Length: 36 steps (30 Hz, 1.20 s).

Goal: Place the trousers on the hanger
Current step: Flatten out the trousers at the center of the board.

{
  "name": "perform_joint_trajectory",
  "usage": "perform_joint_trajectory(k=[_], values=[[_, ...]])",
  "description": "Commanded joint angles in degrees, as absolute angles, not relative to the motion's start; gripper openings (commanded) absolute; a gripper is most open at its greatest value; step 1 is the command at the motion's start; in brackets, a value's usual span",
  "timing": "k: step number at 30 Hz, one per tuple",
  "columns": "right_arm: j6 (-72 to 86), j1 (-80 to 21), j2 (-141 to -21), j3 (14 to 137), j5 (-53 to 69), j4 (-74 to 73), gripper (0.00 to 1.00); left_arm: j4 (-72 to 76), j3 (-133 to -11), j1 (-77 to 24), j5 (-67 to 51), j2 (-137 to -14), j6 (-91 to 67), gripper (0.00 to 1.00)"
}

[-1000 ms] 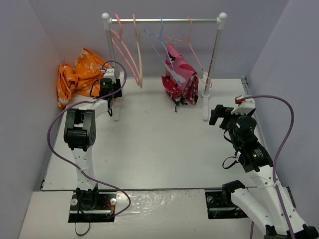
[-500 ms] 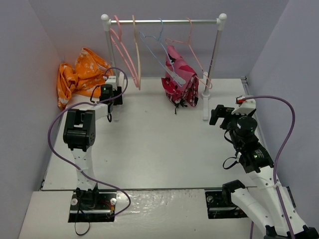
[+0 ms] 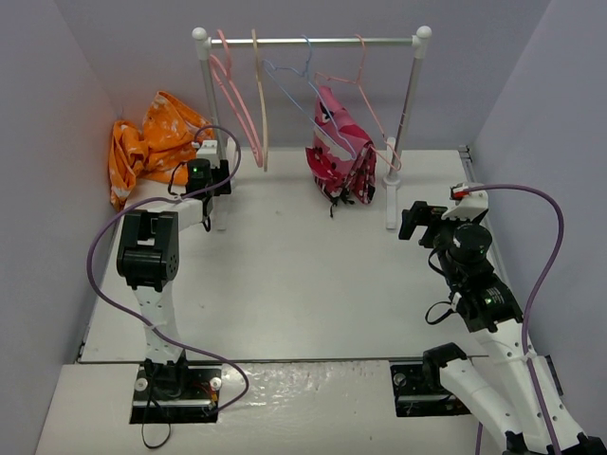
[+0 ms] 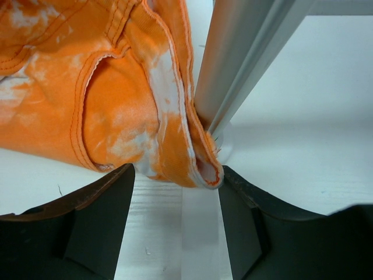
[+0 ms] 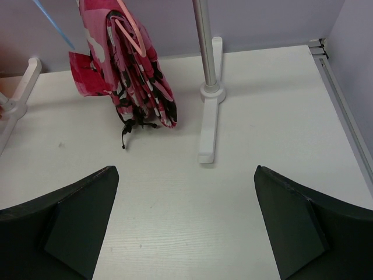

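arm [image 3: 148, 248] on left outstretched toward trousers [image 3: 152, 142]

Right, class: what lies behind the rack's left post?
The orange trousers, bunched in the corner, one hem right beside the post. Whatever lies beneath the heap is covered.

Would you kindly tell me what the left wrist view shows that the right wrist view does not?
Only the left wrist view: the orange trousers bunched against a rack post, with a hem just ahead of the left hand. Only the right wrist view: the camouflage garment hanging beside the other post, ahead of the right hand. Both: the white table, one rack post each, and an open hand.
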<state>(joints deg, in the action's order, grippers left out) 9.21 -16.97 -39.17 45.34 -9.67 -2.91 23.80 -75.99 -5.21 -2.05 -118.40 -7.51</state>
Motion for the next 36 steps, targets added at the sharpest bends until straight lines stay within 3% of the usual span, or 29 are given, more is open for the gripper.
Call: perform_joint_trajectory(k=[1, 9, 13, 16, 21, 23, 28, 36], values=[[9.8, -17.2, -38.7, 47.7, -9.2, 0.2, 1.00, 30.0, -77.6, -4.7, -3.4, -113.4, -7.5, 0.55], [9.8, -17.2, -38.5, 47.7, -9.1, 0.2, 1.00, 29.2, -78.7, -4.6, -4.4, -113.5, -8.3, 0.55], [9.9, -17.2, -38.5, 47.7, -9.0, 0.2, 1.00, 27.2, -79.9, -4.5, -4.3, -114.6, -8.3, 0.50], [9.9, -17.2, -38.4, 47.6, -9.0, 0.2, 1.00, 27.5, -80.3, -4.6, -3.5, -114.8, -8.2, 0.40], [9.9, -17.2, -38.4, 47.7, -8.8, 0.2, 1.00, 27.8, -80.4, -4.4, -1.7, -113.5, -7.8, 0.07], [9.9, -17.2, -38.6, 47.9, -8.8, 0.2, 1.00, 27.9, -79.9, -4.2, -1.1, -112.2, -7.1, 0.01], [9.7, -17.2, -38.7, 48.6, -8.4, 0.2, 1.00, 26.2, -77.7, -3.1, 1.0, -105.7, -4.8, 0.00], [9.5, -17.2, -41.0, 51.4, -6.6, 0.2, 1.00, 5.6, -80.1, 2.7, 2.9, -87.8, 0.7, 0.00]])
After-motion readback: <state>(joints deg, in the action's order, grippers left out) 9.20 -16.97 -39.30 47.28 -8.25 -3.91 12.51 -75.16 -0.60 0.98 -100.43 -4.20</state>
